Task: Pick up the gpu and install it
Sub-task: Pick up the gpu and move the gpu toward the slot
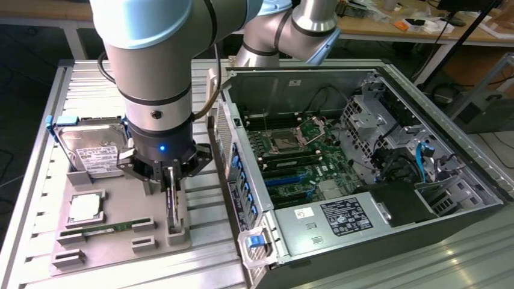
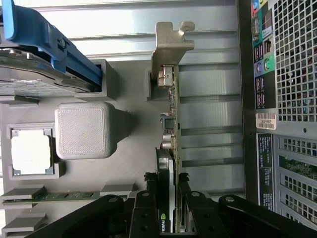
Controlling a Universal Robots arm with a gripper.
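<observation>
Ribbed metal counter in the exterior view carries a grey tray; the gpu stands on edge in it beside the open computer case, under the hand. Wrist view: both fingers clamp the gpu's faces, away from its silver bracket

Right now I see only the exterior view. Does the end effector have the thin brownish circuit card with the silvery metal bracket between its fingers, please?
Observer: Yes. In the wrist view the end effector is closed on the circuit card, one finger against each face.
Operator: Is the card lifted out already?
Observer: It seems not. Its silvery bracket end rests against the grey holder block.
</observation>
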